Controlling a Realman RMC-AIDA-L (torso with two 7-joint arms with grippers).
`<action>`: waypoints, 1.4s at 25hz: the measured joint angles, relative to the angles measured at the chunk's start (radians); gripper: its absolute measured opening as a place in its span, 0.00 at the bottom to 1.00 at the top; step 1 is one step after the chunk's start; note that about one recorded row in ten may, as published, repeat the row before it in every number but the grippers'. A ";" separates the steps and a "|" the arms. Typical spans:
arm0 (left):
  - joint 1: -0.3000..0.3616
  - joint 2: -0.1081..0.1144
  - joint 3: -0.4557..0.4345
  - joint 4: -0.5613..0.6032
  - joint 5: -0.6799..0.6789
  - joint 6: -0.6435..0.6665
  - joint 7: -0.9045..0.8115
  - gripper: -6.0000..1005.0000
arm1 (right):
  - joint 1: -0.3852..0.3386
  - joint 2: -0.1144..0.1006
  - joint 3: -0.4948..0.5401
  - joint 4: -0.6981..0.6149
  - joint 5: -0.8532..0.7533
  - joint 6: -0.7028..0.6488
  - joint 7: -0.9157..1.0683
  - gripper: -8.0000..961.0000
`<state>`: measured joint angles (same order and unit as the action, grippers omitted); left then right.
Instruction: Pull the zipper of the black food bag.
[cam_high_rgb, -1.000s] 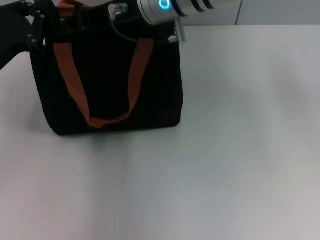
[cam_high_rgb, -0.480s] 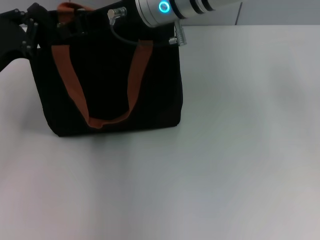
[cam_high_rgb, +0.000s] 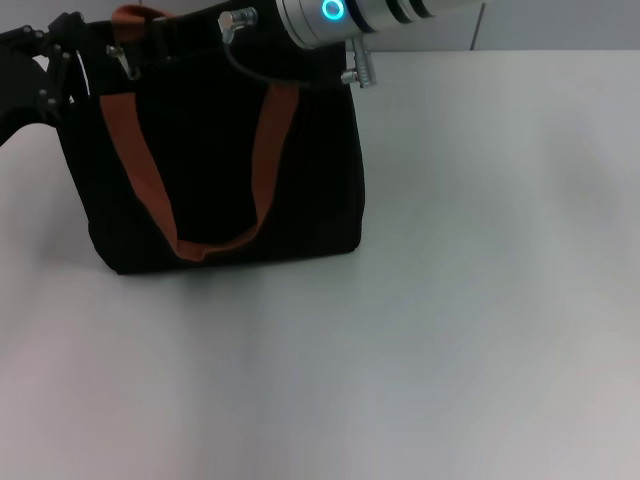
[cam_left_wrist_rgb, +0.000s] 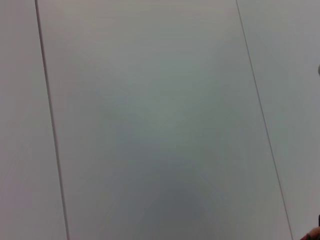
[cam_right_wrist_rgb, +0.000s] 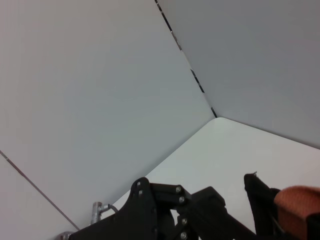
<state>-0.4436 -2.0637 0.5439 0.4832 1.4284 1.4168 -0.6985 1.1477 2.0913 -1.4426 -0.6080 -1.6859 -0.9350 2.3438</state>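
Your zipper (cam_high_rgb: 127, 62) shows as a small silvery tab hanging at the top edge of the black food bag (cam_high_rgb: 215, 160), toward that edge's left end, at about eleven o'clock in the head view. The bag stands upright on the white desk (cam_high_rgb: 470, 300), its orange-brown straps (cam_high_rgb: 262, 160) looping down the face toward you.

The left end effector (cam_high_rgb: 55, 65) sits at the bag's top left corner, right beside the tab. You cannot tell whether its closed fingers are pinching the tab; dark hardware merges with dark fabric there. Its wrist camera sees only blank wall panels, so it gives you no check.

The right arm (cam_high_rgb: 340, 15) reaches across the bag's top from one o'clock, and its end effector is lost against the black fabric, so you cannot tell its state either. From the right wrist view, the black linkage (cam_right_wrist_rgb: 165, 210) is probably the left end effector, with a strap end (cam_right_wrist_rgb: 297, 205) beside it.

Risks as I judge them: a thin tab can slip free under a sideways pull; an unbraced soft bag may slide or tip toward the pull instead of unzipping; the upper strap loop (cam_high_rgb: 135, 15) lies close enough to get caught.
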 joint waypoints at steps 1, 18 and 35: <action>0.000 0.000 0.001 0.000 0.001 0.002 0.001 0.03 | 0.000 0.000 0.000 0.000 0.000 0.000 0.000 0.05; 0.011 0.001 -0.005 0.005 0.001 0.041 -0.005 0.03 | 0.015 -0.002 -0.004 0.012 -0.004 0.022 0.001 0.11; 0.012 0.002 -0.007 0.008 -0.002 0.048 -0.010 0.04 | 0.035 -0.001 -0.008 0.038 -0.006 0.026 0.002 0.24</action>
<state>-0.4315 -2.0615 0.5366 0.4909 1.4264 1.4649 -0.7083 1.1827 2.0901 -1.4508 -0.5703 -1.6918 -0.9094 2.3463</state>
